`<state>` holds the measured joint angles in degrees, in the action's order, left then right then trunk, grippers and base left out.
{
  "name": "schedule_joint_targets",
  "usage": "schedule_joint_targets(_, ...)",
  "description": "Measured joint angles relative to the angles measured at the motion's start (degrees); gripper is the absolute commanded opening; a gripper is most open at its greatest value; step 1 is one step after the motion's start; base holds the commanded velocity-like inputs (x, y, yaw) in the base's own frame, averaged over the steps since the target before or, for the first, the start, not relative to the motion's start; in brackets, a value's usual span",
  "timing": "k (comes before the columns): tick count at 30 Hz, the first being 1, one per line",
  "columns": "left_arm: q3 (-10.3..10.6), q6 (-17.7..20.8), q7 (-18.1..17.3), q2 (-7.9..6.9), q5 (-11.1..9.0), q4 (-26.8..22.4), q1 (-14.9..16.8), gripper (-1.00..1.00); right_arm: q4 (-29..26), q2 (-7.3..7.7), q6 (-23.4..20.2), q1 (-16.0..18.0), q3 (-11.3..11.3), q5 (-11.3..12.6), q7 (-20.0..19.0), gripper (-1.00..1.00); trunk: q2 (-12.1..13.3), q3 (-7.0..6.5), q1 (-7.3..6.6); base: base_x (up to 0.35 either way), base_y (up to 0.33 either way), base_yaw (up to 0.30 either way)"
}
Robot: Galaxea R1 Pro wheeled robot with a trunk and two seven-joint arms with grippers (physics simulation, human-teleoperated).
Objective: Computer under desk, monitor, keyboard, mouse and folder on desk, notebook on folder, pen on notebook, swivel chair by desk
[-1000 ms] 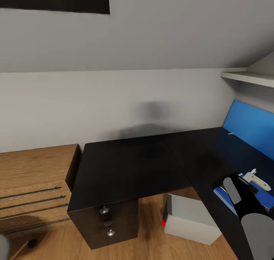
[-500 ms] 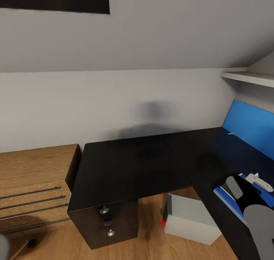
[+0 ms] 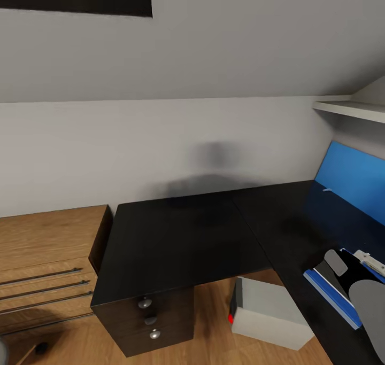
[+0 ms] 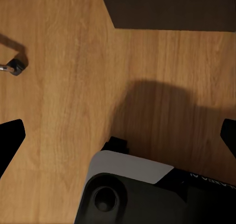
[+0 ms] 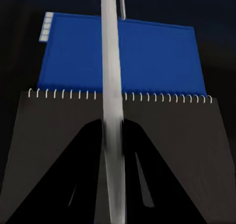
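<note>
White pen (image 5: 111, 86) in right end effector (image 5: 112, 150)

Wooden shelving (image 3: 43, 258), white shelf (image 3: 347, 108)

Only one piece of readable lettering is showing in these views. In the left wrist view, a faint row of pale letters is running along the dark glossy housing with a pale grey band (image 4: 147, 194) low in the picture, upside down and reading 'ALAXEA AI'. The silver-grey tower case (image 3: 270, 314) is showing just a small red light.
</note>
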<state>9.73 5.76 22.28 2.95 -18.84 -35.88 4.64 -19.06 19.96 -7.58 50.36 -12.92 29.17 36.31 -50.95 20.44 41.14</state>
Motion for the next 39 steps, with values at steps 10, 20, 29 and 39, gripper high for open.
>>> schedule_joint_targets(10, -0.01, 0.02, 0.08, 0.06, -0.03, -0.01, 0.00, 1.00, 0.79, 0.01, -0.85, 0.16, -0.23, 1.46, -0.48, -1.00, 0.00, 0.00, 0.01, 0.074, 0.000, 0.000)
schedule_joint_targets(20, -0.03, 0.04, 0.09, 0.09, -0.03, -0.02, 0.00, 1.00, 0.68, 0.44, -2.17, 0.16, -0.30, 2.89, -0.54, -1.00, 0.00, 0.00, 0.01, 0.002, 0.000, 0.000)
schedule_joint_targets(29, -0.03, 0.05, 0.09, 0.06, -0.03, -0.02, 0.00, 1.00, 0.64, 0.58, -2.25, 0.16, -0.31, 3.02, -0.54, -1.00, 0.00, 0.00, 0.01, 0.000, 0.000, 0.000)
schedule_joint_targets(39, -0.10, 0.01, 0.12, 0.04, -0.03, -0.04, 0.00, 1.00, 0.64, 0.52, -2.23, 0.16, -0.31, 3.03, -0.54, -1.00, 0.00, 0.00, 0.01, 0.000, 0.000, 0.000)
